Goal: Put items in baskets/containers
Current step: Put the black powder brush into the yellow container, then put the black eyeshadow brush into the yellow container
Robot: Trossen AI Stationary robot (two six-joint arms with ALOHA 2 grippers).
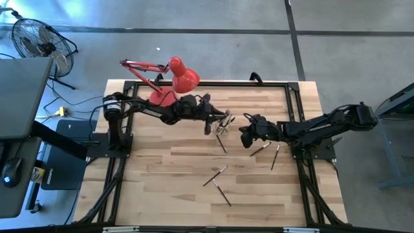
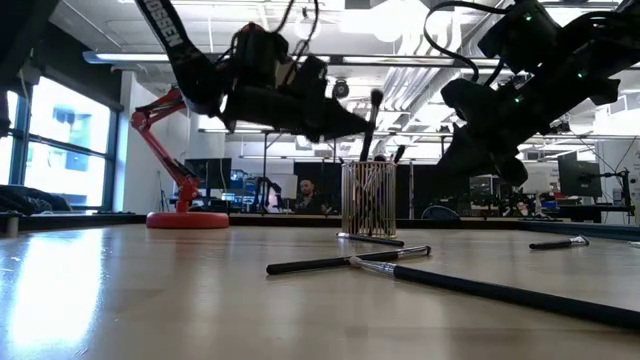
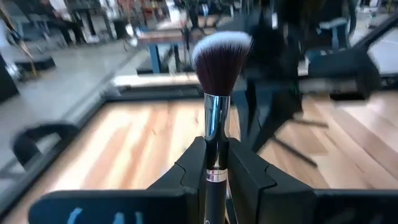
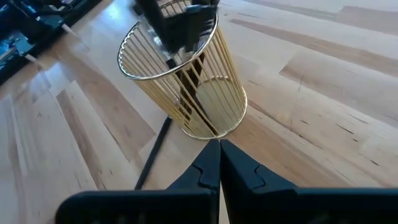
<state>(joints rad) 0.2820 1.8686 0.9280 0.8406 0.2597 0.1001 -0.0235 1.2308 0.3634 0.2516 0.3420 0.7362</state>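
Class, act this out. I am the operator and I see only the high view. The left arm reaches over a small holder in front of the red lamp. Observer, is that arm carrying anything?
Observer: Yes. The left wrist view shows the left gripper shut on a makeup brush, gripped by the handle just below the metal collar, with the bristle head sticking out past the fingers.
Operator: What sort of holder is it?
Observer: In the right wrist view it is a cup of thin gold wires, standing upright on the table, with dark sticks inside.
Operator: And the right arm?
Observer: The right gripper has its fingers shut with nothing between them, pointing at the foot of the cup.
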